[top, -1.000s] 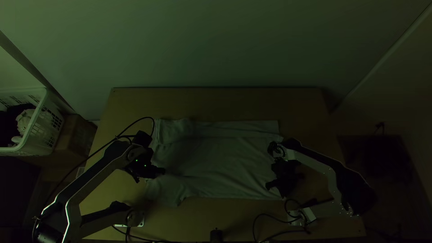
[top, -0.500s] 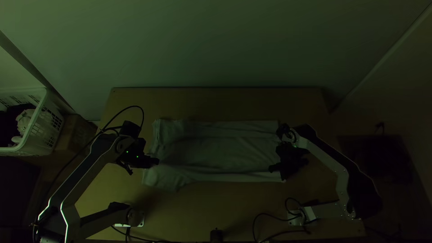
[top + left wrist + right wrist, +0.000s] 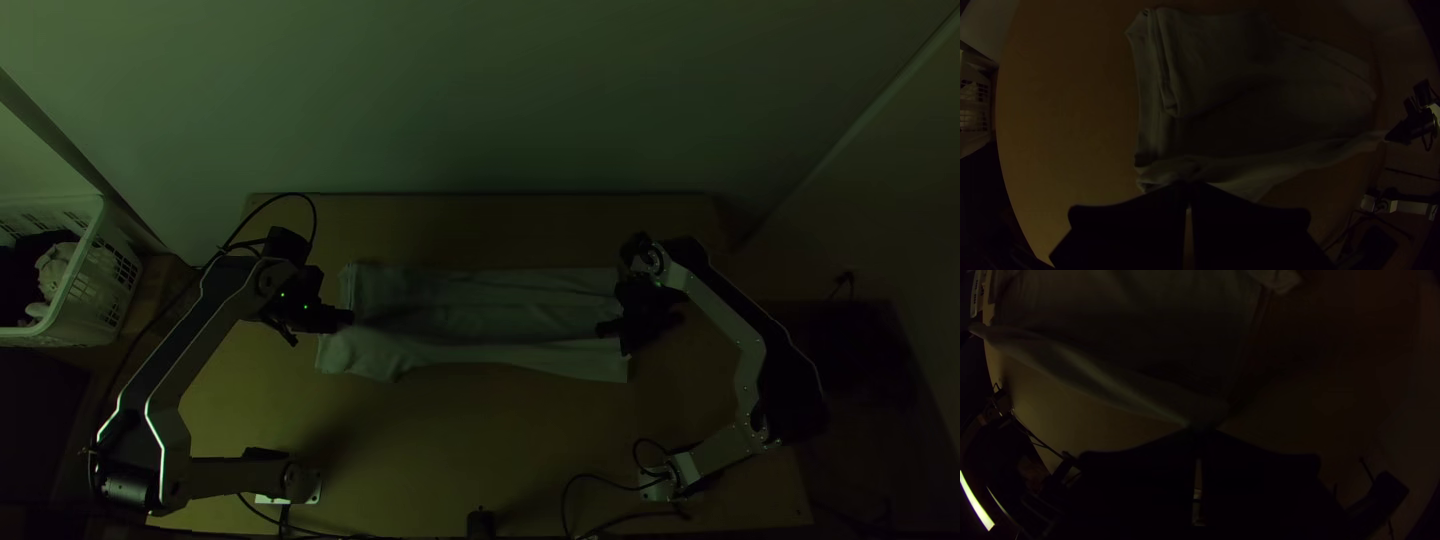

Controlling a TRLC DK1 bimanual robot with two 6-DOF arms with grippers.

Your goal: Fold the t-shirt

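Shirt (image 3: 490, 318), part-folded, on table (image 3: 480, 440); left gripper (image 3: 1188, 187) and right gripper (image 3: 1202, 431), each closed on the raised near edge, which we judge could land skewed or bunched should one let go early or lag.

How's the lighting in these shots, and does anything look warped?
Top view: dim, soft shadows on the table and across the t-shirt. Left wrist view: darker, left gripper nearly a silhouette, table edge bowed. Right wrist view: very dark around the right gripper, one bright streak.
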